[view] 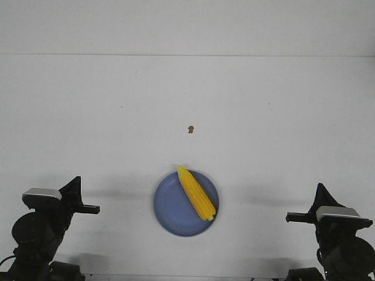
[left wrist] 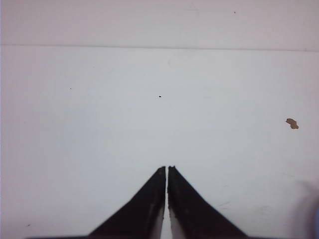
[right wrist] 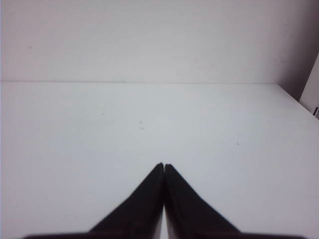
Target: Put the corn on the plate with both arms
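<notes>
The yellow-orange corn (view: 196, 192) lies diagonally on the right half of the periwinkle-blue plate (view: 170, 208), its pale tip over the plate's far rim. The plate sits near the table's front edge, midway between the arms. My left gripper (view: 78, 182) rests at the front left, well clear of the plate; in the left wrist view its jaws (left wrist: 166, 168) are shut and empty over bare table. My right gripper (view: 320, 190) rests at the front right, also clear of the plate; in the right wrist view its jaws (right wrist: 163, 165) are shut and empty. Neither wrist view shows the corn.
A tiny brown speck (view: 190, 129) lies on the white table beyond the plate; it also shows in the left wrist view (left wrist: 292, 123). The table's far edge meets a white wall. A pale edge shows at the far right of the right wrist view (right wrist: 311, 84).
</notes>
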